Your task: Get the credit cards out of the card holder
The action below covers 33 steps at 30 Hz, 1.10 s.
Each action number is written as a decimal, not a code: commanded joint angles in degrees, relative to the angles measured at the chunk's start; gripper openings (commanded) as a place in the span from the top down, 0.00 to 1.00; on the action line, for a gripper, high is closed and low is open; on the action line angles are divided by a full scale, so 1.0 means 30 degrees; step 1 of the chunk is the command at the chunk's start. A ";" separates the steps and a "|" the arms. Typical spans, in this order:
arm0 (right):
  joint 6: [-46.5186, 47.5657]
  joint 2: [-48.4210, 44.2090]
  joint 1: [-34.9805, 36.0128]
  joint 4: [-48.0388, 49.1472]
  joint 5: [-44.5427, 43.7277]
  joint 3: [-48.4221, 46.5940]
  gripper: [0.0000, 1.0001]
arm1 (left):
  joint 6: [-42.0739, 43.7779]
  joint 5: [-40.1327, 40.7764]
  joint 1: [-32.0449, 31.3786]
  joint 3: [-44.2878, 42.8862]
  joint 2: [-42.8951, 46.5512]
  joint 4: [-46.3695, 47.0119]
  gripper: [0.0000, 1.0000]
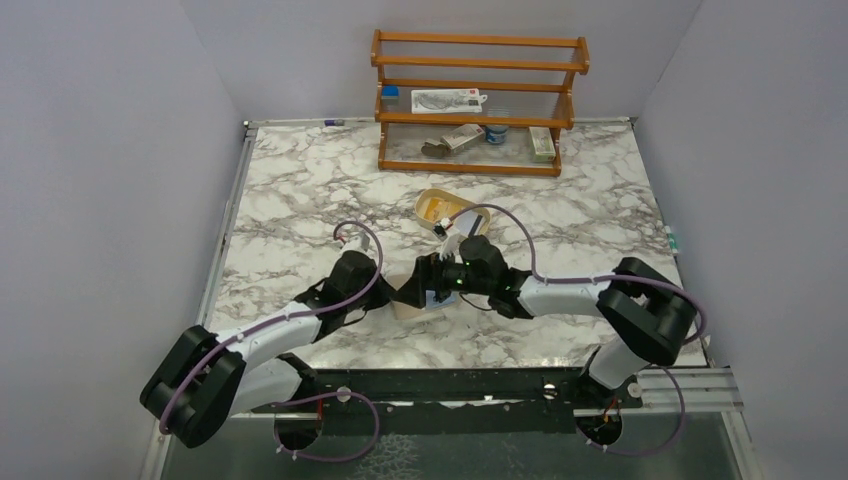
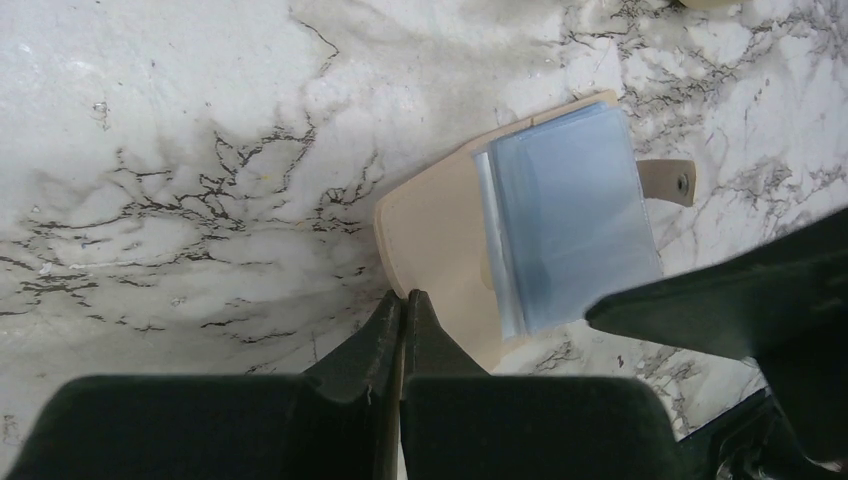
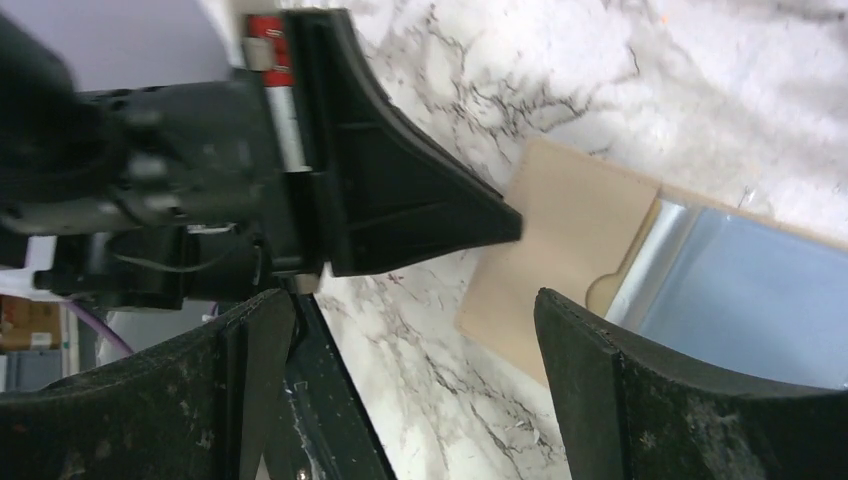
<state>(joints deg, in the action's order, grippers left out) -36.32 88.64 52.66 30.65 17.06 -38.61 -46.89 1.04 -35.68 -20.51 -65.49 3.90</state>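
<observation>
Judging by the top view, we count at least two cards already in the oval tray (image 1: 428, 196); whether the blue sleeves still hold another, we cannot tell. The card holder (image 2: 520, 240) lies open and flat on the desk (image 2: 150, 150) between both arms, its long axis across the desk and its snap tab pointing rightward. The left gripper (image 2: 404, 300), jaws together, touches the tan flap's edge. The right gripper (image 3: 410, 305) hovers above with its jaws wide apart.
</observation>
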 commanded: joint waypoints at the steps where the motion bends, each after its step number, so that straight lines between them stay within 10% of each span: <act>1: -0.1438 0.1878 -0.0177 0.2199 0.0822 0.0000 0.05 | 0.0236 -0.0231 0.0072 0.1138 0.0984 0.1632 1.00; 33: -0.3483 0.5786 -0.0196 0.2881 0.3299 0.0967 0.06 | -0.1365 -0.1772 0.0635 0.8184 0.4657 1.0572 1.00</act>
<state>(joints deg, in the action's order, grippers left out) -44.18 105.41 51.24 44.95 22.00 -38.13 -49.87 -1.26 -34.35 -0.64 -54.70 27.64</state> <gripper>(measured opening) 0.938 0.007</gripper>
